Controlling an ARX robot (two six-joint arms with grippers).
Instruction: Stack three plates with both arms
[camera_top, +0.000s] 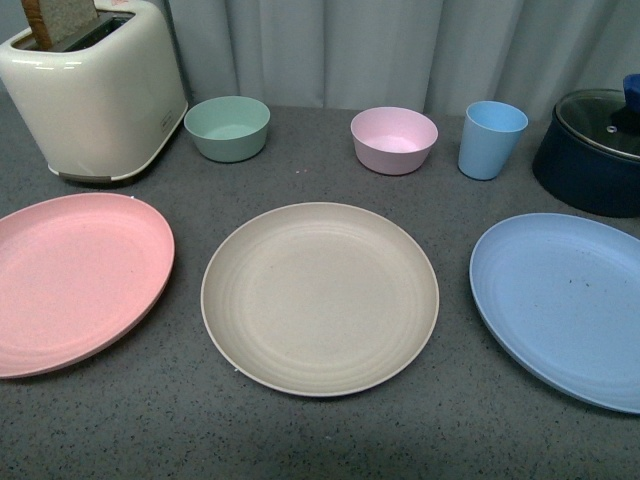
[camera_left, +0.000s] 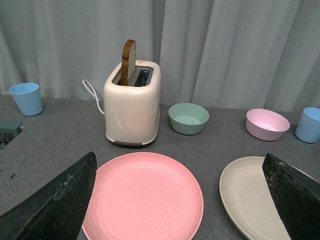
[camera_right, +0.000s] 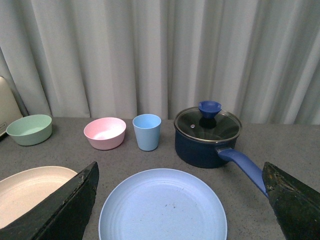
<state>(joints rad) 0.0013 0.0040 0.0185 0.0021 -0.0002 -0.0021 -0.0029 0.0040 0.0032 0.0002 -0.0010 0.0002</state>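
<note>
Three plates flat on desk (camera_top: 300, 430), in row, apart: pink plate (camera_top: 80, 280) left, beige plate (camera_top: 320, 300) middle, blue plate (camera_top: 560, 305) right. Look light, stiff, matte, likely grippy. Best hold probably raised rim edge. Left jaws, right jaws spread wide, empty.

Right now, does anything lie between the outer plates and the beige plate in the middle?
Nothing visible does. Only bare table separates the pink plate and the blue plate from the beige plate.
</note>
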